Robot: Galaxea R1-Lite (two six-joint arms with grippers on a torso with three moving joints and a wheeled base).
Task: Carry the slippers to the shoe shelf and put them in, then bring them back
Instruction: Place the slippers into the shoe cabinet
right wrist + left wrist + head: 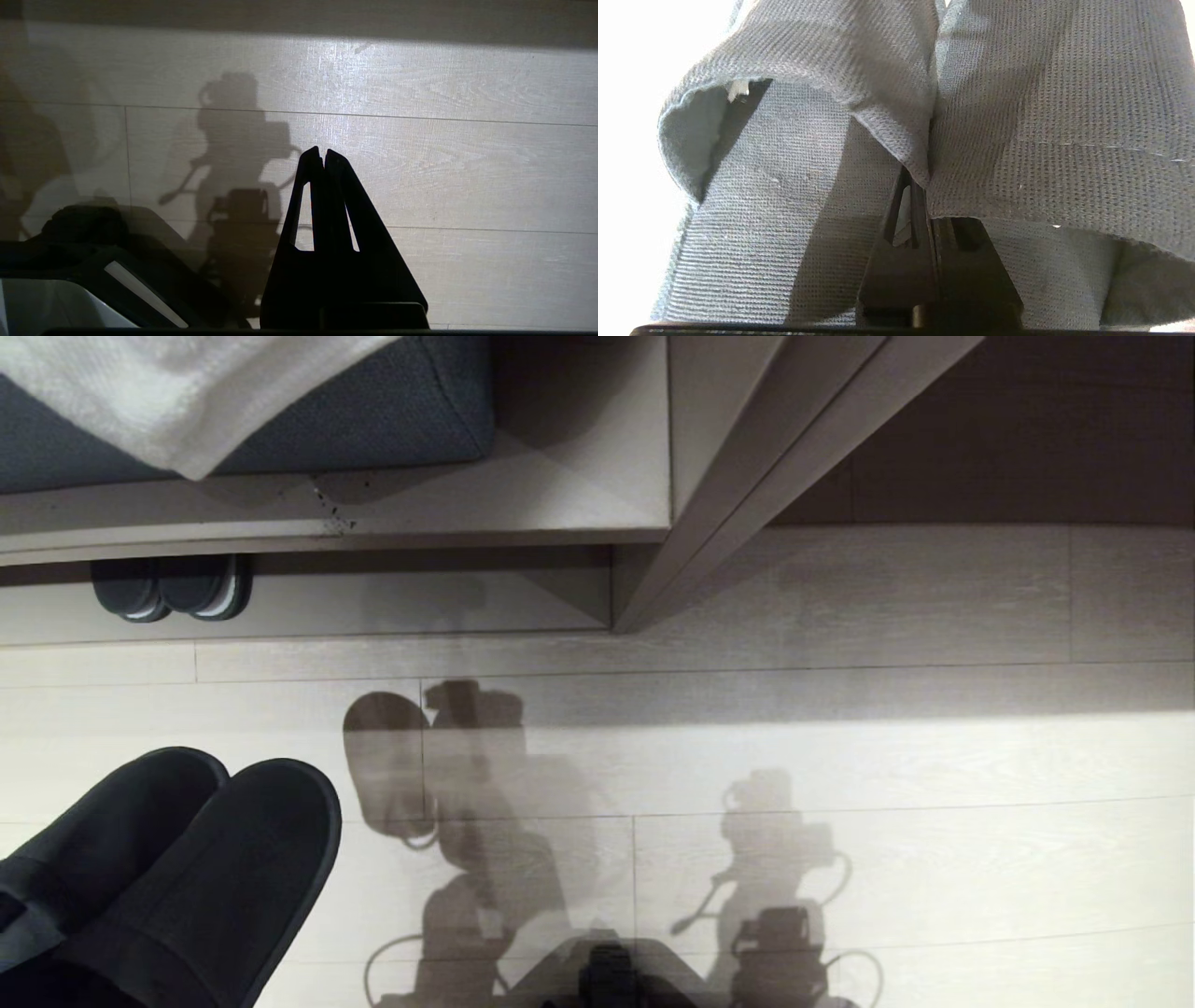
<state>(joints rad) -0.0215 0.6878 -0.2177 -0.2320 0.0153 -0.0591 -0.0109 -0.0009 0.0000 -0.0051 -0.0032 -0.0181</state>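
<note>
The left gripper (920,196) pinches only the slippers' (187,859) thin inner fabric edges, so either could slip free mid-carry.

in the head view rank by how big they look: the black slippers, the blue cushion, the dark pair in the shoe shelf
1. black slippers, near the camera, so likely flattered
2. blue cushion
3. dark pair in the shoe shelf, clearly smallest
</note>
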